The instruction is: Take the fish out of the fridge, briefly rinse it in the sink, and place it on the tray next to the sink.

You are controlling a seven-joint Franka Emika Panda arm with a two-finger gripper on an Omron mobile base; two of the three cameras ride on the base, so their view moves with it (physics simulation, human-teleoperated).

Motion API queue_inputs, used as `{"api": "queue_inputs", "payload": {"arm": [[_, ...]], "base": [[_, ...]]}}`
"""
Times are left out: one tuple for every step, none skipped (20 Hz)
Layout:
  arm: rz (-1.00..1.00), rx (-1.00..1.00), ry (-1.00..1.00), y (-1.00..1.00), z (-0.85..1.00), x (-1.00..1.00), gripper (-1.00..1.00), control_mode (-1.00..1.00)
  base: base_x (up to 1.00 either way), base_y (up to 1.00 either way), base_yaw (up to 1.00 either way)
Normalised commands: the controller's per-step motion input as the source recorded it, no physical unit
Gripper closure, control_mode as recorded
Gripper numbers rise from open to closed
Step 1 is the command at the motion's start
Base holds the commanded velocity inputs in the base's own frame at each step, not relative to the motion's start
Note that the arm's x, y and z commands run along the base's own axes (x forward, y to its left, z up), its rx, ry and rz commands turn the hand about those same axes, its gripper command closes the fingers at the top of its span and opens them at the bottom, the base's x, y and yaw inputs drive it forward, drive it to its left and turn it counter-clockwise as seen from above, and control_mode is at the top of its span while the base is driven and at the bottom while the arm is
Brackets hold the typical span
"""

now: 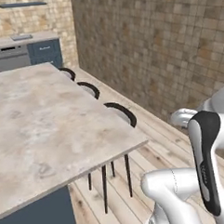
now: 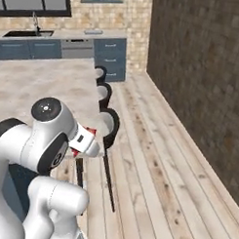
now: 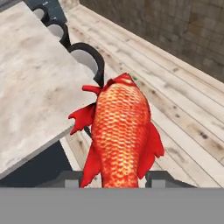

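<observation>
Red-orange scaled fish [image 3: 120,131] sat clamped tail-end between the gripper [image 3: 117,177] jaws, carried past the marble island counter [image 3: 30,83] corner above the plank floor; judged light, slick and slightly soft, best held mid-body rather than by fins.

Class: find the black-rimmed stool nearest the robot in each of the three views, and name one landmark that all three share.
Left base view: stool right of centre, by the counter's near corner.
Right base view: stool left of centre, at the counter's edge.
Hand view: stool upper left, above the fish.
Shared landmark: the pale stone counter.
</observation>
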Motion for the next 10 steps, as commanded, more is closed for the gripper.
{"api": "queue_inputs", "payload": {"arm": [[0.00,0.00,0.00,0.00,0.00,0.00,1.00,1.00],[0.00,0.00,0.00,0.00,0.00,0.00,1.00,1.00],[0.00,0.00,0.00,0.00,0.00,0.00,1.00,1.00],[0.00,0.00,0.00,0.00,0.00,0.00,1.00,1.00],[0.00,0.00,0.00,0.00,0.00,0.00,1.00,1.00],[0.00,0.00,0.00,0.00,0.00,0.00,1.00,1.00],[0.00,0.00,0.00,0.00,0.00,0.00,1.00,1.00],[0.00,0.00,0.00,0.00,0.00,0.00,1.00,1.00],[0.00,0.00,0.00,0.00,0.00,0.00,1.00,1.00],[0.00,0.00,0.00,0.00,0.00,0.00,1.00,1.00]], "base": [[1.00,-1.00,-0.22],[1.00,-1.00,-0.21],[1.00,-1.00,-0.19],[1.00,-1.00,-0.19],[1.00,-1.00,-0.19],[1.00,-1.00,-0.18],[1.00,-1.00,-0.17],[1.00,-1.00,-0.16],[1.00,-1.00,-0.15],[1.00,-1.00,-0.13]]}}
